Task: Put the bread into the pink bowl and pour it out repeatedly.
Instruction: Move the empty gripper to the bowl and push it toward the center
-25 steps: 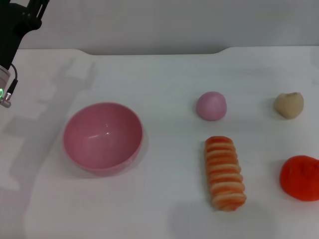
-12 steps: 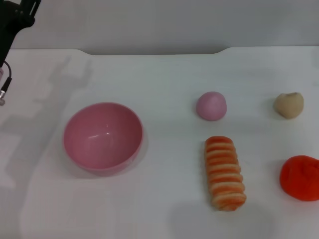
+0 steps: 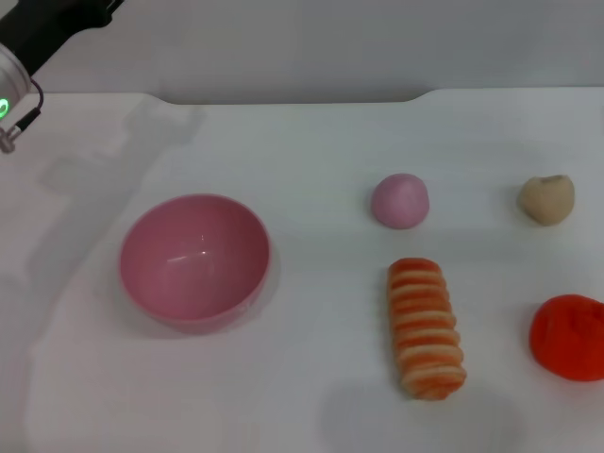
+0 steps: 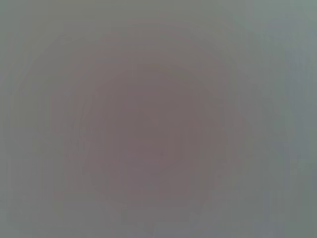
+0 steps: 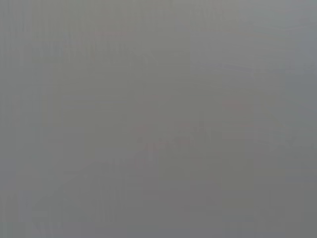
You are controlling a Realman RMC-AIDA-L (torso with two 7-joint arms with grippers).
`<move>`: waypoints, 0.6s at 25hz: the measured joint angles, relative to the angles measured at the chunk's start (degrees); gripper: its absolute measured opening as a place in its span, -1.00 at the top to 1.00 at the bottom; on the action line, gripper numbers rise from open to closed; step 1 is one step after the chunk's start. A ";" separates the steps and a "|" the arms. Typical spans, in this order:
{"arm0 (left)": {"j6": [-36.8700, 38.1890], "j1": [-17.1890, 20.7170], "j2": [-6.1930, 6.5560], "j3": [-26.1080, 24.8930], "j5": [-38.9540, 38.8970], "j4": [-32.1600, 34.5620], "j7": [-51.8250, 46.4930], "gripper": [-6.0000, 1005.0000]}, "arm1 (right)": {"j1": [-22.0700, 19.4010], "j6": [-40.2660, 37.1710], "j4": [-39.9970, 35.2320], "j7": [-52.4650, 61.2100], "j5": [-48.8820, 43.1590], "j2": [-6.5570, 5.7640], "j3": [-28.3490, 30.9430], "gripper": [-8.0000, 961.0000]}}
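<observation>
Nearest the robot, the bread [image 3: 427,327] lies flat on the white table [image 3: 302,132] at about 5 o'clock from the middle of the head view, striped side up. Its long axis runs almost straight from near to far, the near end swung a touch toward 4 o'clock. Beside it at 3 o'clock sits a red-orange lump [image 3: 568,337], apart from it.

Farther back and off at 9 o'clock, the pink bowl [image 3: 195,261] stands upright with nothing in it, well apart from the bread. Beyond the bread, at 12 o'clock from it, is a small pink ball [image 3: 400,200], and a tan lump [image 3: 547,199] lies toward 2 o'clock.

Farthest, at 10 o'clock, only part of the left arm [image 3: 38,38] shows; its fingers are out of sight, and neither wrist view shows anything. I cannot tell either gripper's state.

By my reading, the bread is not yet picked up. Next, 1 gripper should come down across the loaf's short width.
</observation>
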 joint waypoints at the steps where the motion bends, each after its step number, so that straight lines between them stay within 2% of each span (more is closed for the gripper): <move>1: -1.87 -0.05 0.76 -0.01 4.17 1.97 -4.73 -0.23 | -0.01 -0.07 0.39 0.01 0.00 -0.05 0.02 -0.33; 3: -1.87 -0.05 0.76 -0.01 4.17 1.97 -4.73 -0.24 | -0.03 -0.10 0.80 0.01 0.00 -0.18 0.13 -0.33; 4: -3.08 -0.06 1.35 0.00 7.36 3.42 -8.49 -0.24 | -0.05 -0.12 0.98 0.00 0.00 -0.27 0.31 -0.33; 5: -3.08 -0.06 1.35 0.00 7.36 3.42 -8.49 -0.24 | -0.09 -0.13 1.27 -0.10 0.00 -0.36 0.69 -0.33; 6: -4.22 -0.61 3.78 -0.86 22.77 7.68 -26.92 -0.24 | -0.09 -0.13 1.27 -0.10 0.00 -0.36 0.69 -0.33; 7: -4.22 -0.61 3.78 -0.86 22.77 7.68 -26.92 -0.24 | -0.10 -0.13 1.58 -0.33 0.00 -0.42 0.87 -0.33; 8: -3.09 -0.89 4.40 -1.87 28.82 8.80 -33.33 -0.24 | -0.10 -0.13 1.58 -0.33 0.00 -0.42 0.87 -0.33; 10: -3.09 -0.89 4.40 -1.87 28.82 8.80 -33.33 -0.24 | -0.11 -0.13 1.79 -0.39 0.00 -0.48 1.07 -0.33; 11: -0.86 -1.30 5.04 -3.65 35.99 9.94 -40.20 -0.24 | -0.12 -0.13 1.84 -0.41 -0.06 -0.51 1.26 -0.33; 12: 8.59 -3.15 5.87 -9.86 54.60 12.22 -56.00 -0.24 | -0.13 -0.13 1.87 -0.41 -0.15 -0.53 1.41 -0.33; 13: 8.59 -3.15 5.87 -9.86 54.60 12.22 -56.00 -0.24 | -0.17 -0.13 1.88 -0.43 -0.28 -0.56 1.51 -0.33; 14: 12.68 -3.99 5.91 -12.65 61.90 13.29 -61.20 -0.24 | -0.24 -0.13 1.88 -0.44 -0.35 -0.60 1.58 -0.33; 15: 12.68 -3.99 5.91 -12.65 61.90 13.29 -61.20 -0.24 | -0.34 -0.13 1.88 -0.44 -0.36 -0.64 1.58 -0.33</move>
